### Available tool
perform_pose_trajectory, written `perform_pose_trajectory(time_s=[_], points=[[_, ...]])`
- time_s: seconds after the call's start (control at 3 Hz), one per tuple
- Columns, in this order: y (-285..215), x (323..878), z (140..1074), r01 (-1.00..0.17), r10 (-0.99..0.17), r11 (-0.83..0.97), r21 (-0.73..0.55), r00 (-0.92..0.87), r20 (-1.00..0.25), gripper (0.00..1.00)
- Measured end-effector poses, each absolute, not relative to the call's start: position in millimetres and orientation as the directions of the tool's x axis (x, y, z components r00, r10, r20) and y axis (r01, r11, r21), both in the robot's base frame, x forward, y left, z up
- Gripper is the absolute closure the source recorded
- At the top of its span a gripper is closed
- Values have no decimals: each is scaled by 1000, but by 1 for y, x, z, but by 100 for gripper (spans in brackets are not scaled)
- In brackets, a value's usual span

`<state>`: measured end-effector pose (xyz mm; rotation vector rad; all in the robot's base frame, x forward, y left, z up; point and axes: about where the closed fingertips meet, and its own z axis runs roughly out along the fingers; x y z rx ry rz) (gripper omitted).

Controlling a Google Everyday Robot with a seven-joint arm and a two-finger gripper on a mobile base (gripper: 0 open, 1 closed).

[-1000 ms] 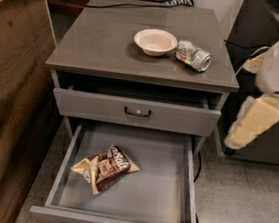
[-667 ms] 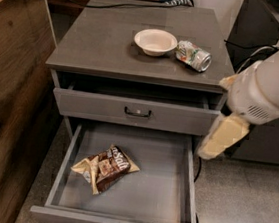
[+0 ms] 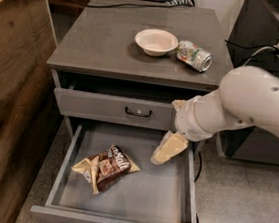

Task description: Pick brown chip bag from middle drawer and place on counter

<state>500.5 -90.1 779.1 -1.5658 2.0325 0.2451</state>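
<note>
The brown chip bag lies flat on the floor of the open middle drawer, in its left half. My gripper hangs over the right half of the drawer, to the right of the bag and apart from it, with cream fingers pointing down and left. My white arm reaches in from the right edge. The counter is the grey top of the cabinet, above the drawers.
A white bowl and a silver-green drink can lying on its side sit on the counter's right half. A brown wooden panel stands along the left. A dark cabinet stands at the right. A cable runs across the counter's back.
My arm has swung left and down, from beside the cabinet's right side to over the open drawer's right half. The bag has not moved.
</note>
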Motion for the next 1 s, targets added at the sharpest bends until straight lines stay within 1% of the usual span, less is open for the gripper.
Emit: perform_pose_trajectory(time_s=[0.33, 0.67, 1.0], points=[[-44, 533, 710, -947, -790, 281, -159, -134, -598, 0], [-44, 533, 710, -947, -790, 281, -159, -134, -598, 0], [-36, 533, 683, -949, -790, 279, -143, -143, -597, 0]])
